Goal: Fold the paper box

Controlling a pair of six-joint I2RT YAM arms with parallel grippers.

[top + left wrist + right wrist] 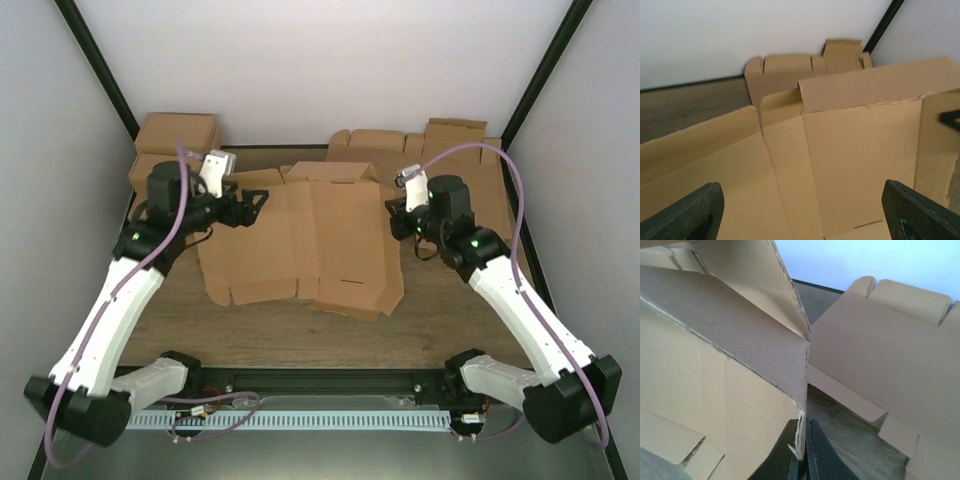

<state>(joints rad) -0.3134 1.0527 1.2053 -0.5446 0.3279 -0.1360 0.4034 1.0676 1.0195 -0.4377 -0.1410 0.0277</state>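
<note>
Centre of the brown wooden surface [440,310], and there hangs the paper box [330,240], one big plain brown cardboard die-cut sheet with creased panels, held up at a tilt with its tabs pointing toward the near edge. On its right side the right pincer [392,212] is clamped tight on the thin right-hand edge of the sheet. The wrist view shows the two dark fingers [782,455] pressed together with the cardboard sandwiched between them and bare wood showing beneath, so that side panel looks tipped up along its crease. This reads as the anchor grip, holding the whole sheet up by its edge. Over on the left, the left pincer [258,205] stands wide, its black fingers [687,212] spread far apart and holding nothing, poised high above the table by the far-left part of the sheet near the left flap. Whether it touches the cardboard cannot be told. The far flap of the box seems to stand up a little, a pale crease line running across it. A fair guess is that the left arm is lining up for a fresh hold on its own side wall. Folding looks barely begun. Out of play, a thick stack of folded brown cardboard boxes [175,135] sits at the far-left corner, and flat blanks [440,145] lean by the far-right corner.
</note>
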